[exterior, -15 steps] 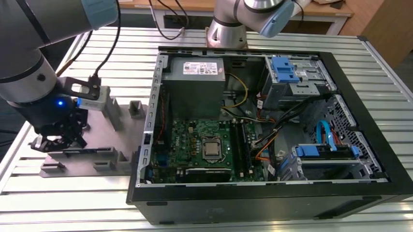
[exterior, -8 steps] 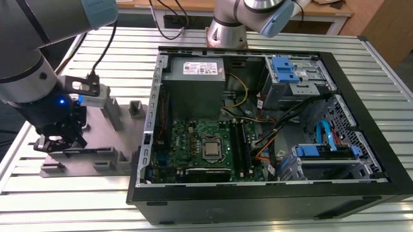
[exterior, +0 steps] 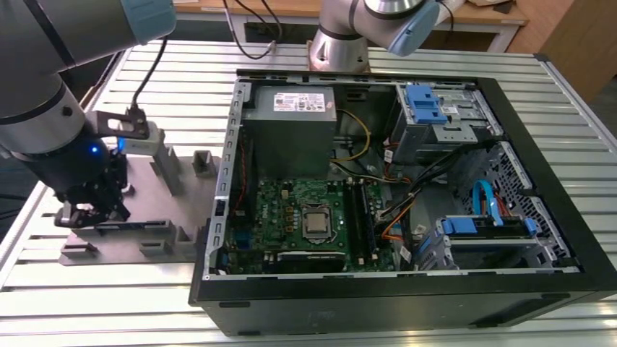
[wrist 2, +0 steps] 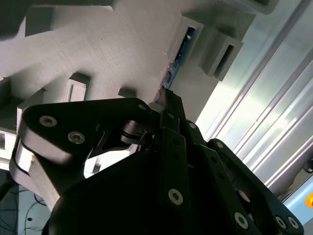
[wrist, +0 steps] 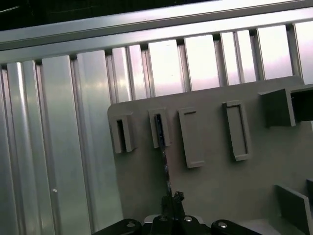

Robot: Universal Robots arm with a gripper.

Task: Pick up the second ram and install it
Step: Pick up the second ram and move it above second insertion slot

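The second ram (wrist: 163, 152) stands on its thin edge in a slot of a grey holder block (wrist: 215, 191). It is seen edge-on as a narrow dark blue strip in both wrist views (wrist 2: 180, 51). My gripper (wrist: 174, 198) has its black fingertips (wrist 2: 171, 105) pinched together on the near end of the stick, while the far end still sits in the slot. In the exterior view the gripper (exterior: 89, 215) hangs low over the holder block (exterior: 154, 184), on the exterior view's left of the open computer case (exterior: 386, 307).
Several other slots and raised blocks stick up from the holder. The case holds a green motherboard (exterior: 299, 213), loose cables, a power supply (exterior: 289, 123) and blue drive brackets. A second arm's base (exterior: 337, 47) stands behind the case. Everything rests on a slatted metal table (exterior: 97, 296).
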